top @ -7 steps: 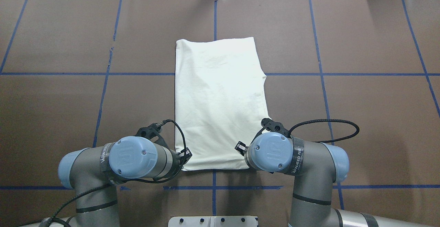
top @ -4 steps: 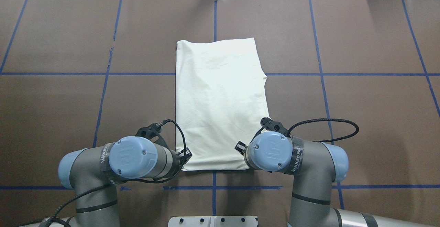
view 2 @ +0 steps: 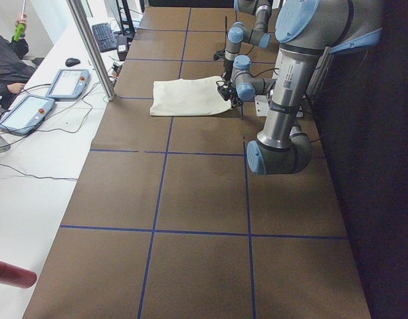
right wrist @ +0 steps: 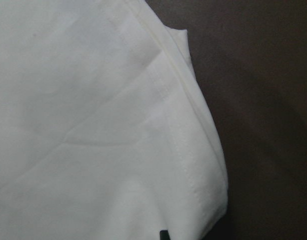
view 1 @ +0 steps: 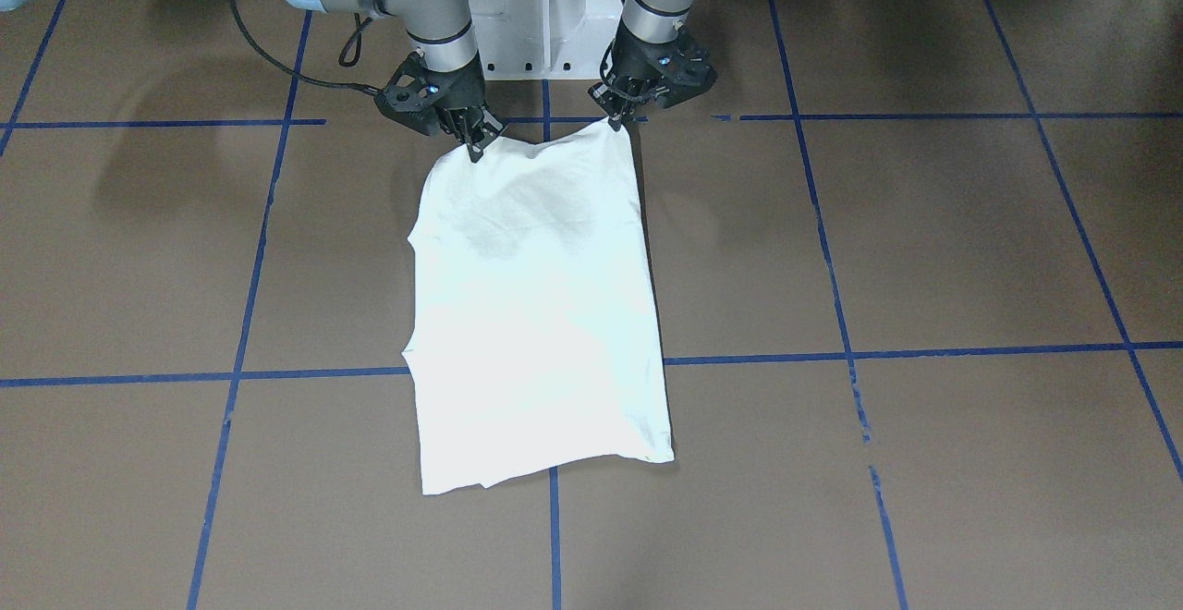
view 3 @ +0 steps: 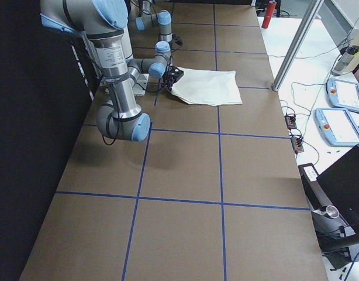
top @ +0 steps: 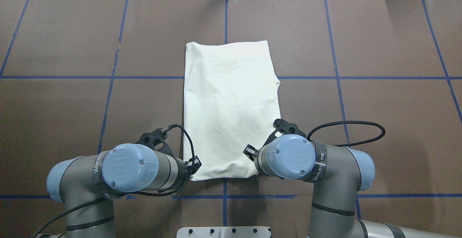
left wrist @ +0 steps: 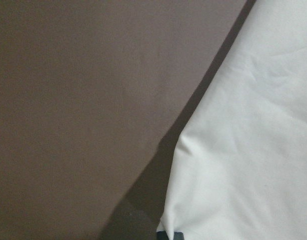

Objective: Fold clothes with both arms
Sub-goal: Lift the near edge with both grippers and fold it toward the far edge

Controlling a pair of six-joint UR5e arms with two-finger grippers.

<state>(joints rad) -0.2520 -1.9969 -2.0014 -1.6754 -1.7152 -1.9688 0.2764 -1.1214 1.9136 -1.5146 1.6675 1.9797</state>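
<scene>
The clothes are one cream-white shirt [top: 231,104], folded into a long strip with its plain side up; it also shows in the front view [view 1: 536,314]. My left gripper [view 1: 616,120] is shut on the near corner on its side. My right gripper [view 1: 473,143] is shut on the other near corner. Both corners are raised off the table, and the edge between them sags. From overhead, the left arm [top: 130,166] and right arm [top: 292,157] hide most of the fingers. Each wrist view shows only cream cloth [left wrist: 243,150] [right wrist: 93,125] over brown table.
The brown table cover [top: 379,122] carries a grid of blue tape lines. The white pedestal base [view 1: 541,18] stands between the arms. In the left side view, a metal post [view 2: 91,46], teach pendants [view 2: 24,113] and a seated person's arm [view 2: 4,66] are beyond the far edge.
Both wrists have risen almost straight up. The shirt's near corners came up with them, and its far edge slid slightly toward the robot.
</scene>
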